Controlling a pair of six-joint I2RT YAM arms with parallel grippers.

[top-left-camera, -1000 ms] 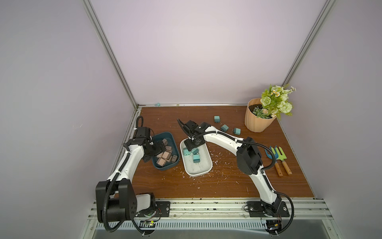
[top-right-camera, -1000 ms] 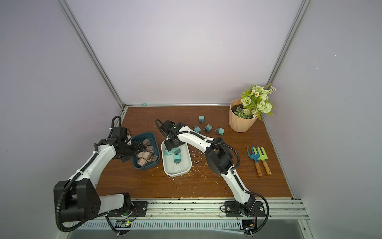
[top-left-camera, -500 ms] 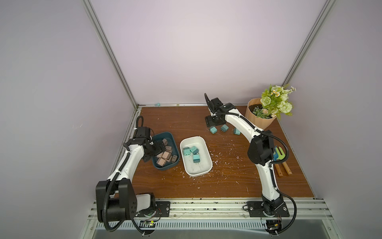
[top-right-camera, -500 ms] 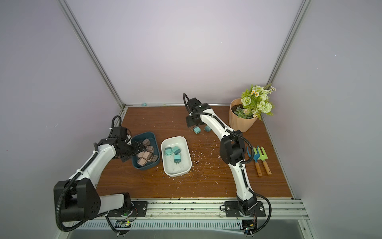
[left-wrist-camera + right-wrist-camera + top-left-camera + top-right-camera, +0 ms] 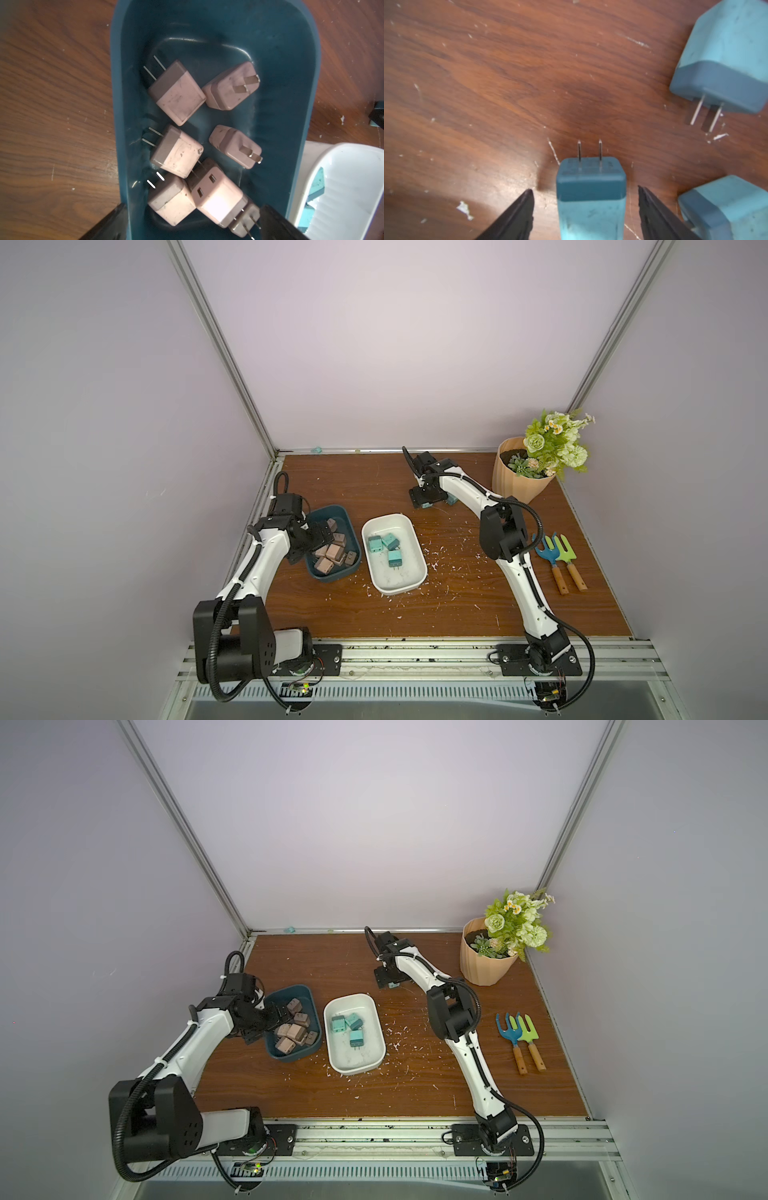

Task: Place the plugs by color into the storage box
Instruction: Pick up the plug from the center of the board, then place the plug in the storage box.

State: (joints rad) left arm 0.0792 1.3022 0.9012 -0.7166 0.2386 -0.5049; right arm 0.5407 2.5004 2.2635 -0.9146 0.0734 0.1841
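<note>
Eight pinkish-tan cube plugs point(image 5: 178, 93) fill the dark teal plastic bin point(image 5: 291, 62). Three turquoise cube plugs point(image 5: 390, 541) lie in the white oval tray point(image 5: 399, 578). Four loose turquoise plugs point(image 5: 726, 52) lie on the brown wooden table point(image 5: 488, 83) near its back edge, with bare wood beside them. The right gripper point(image 5: 585, 189) stands with fingers spread either side of one scuffed two-tone plug point(image 5: 591, 214), clear of its sides. The left gripper point(image 5: 193, 206) gapes wide over the bin.

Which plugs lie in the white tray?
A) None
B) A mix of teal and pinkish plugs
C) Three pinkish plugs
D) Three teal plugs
D: in both top views the white tray holds three teal plugs and nothing pinkish, while the pinkish plugs sit in the dark blue tray.
</note>
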